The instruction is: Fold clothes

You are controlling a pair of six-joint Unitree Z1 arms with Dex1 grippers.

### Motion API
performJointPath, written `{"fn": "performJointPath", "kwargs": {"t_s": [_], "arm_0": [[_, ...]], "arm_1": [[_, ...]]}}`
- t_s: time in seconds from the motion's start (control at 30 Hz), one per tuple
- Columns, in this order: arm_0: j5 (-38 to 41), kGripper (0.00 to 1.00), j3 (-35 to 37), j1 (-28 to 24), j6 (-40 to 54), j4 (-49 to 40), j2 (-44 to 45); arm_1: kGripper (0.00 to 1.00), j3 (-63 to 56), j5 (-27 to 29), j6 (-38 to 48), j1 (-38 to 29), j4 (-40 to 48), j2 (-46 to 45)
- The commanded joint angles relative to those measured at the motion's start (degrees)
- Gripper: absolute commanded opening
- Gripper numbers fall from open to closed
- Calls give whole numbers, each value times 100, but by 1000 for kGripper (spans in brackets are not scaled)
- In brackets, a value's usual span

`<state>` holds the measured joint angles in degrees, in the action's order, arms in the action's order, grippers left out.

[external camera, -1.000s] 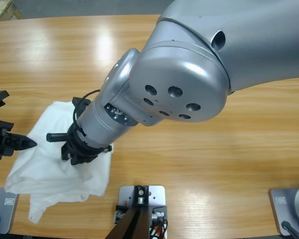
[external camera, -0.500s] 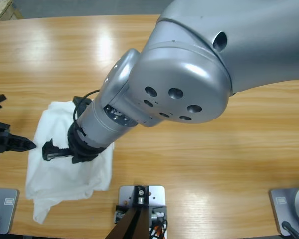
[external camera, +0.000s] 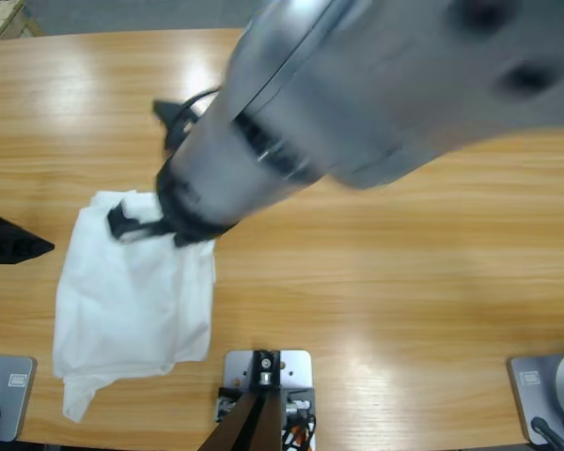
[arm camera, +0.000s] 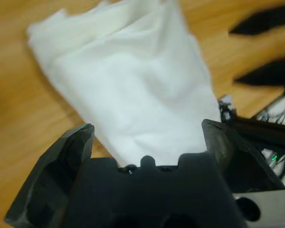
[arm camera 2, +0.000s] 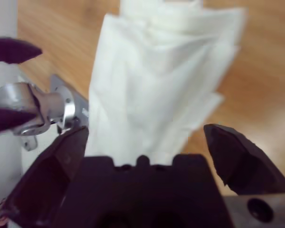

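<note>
— What do we have at the far left?
— We see the left claw (external camera: 36, 248) there as a black wedge over the worktop (external camera: 404, 282), pointing at the cloth and just clear of its left edge. In its own wrist view, the two jaws stand wide apart with nothing between them, and the white fabric spreads out ahead.

— And the clothes?
— We count one white T-shirt (external camera: 132, 301), loosely folded into a rumpled, roughly rectangular bundle. It lies flat on the left part of the worktop, close to the near edge, with a small tail of cloth sticking out at its near left corner.

— Next along?
— The right claw (external camera: 132, 221) sits at the T-shirt's far right corner, at the end of the big silver right arm (external camera: 357, 85) that slants in from the upper right. Its wrist view shows the jaws spread open and empty, with layered folds of fabric beyond them. We cannot tell whether it touches the cloth.

— And to the right?
— We see only bare wood
</note>
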<state>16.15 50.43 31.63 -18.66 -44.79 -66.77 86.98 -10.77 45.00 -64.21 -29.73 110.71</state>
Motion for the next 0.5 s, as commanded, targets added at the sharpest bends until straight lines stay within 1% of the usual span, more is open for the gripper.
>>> {"fn": "performJointPath", "kwargs": {"t_s": [0.03, 0.1, 0.13, 0.17, 0.23, 0.3, 0.37, 0.5], "arm_0": [[-26, 1000, 304, 1228, 3438, -212, -662], [-432, 1000, 314, 1483, 4695, -302, -1028], [-473, 1000, 311, 1499, 5136, -302, -1220], [-482, 998, 332, 1504, 5357, -291, -1416], [-494, 991, 381, 1594, 5598, -217, -1967], [-601, 991, 471, 1900, 5835, -163, -2617], [-750, 991, 487, 2130, 5869, -135, -3129], [-1165, 963, 571, 2199, 5828, -117, -3823]], "arm_1": [[1000, -761, 96, -488, 951, -578, -834], [1000, -1167, 57, -501, 1176, -541, -1092], [1000, -1315, 57, -501, 1229, -527, -1175], [1000, -1473, 57, -501, 1271, -499, -1270], [1000, -1674, 54, -479, 1280, -408, -1384], [1000, -1775, 40, -439, 1280, -316, -1395], [1000, -1814, 29, -409, 1280, -244, -1384], [1000, -1872, 13, -386, 1359, -193, -1370]]}}
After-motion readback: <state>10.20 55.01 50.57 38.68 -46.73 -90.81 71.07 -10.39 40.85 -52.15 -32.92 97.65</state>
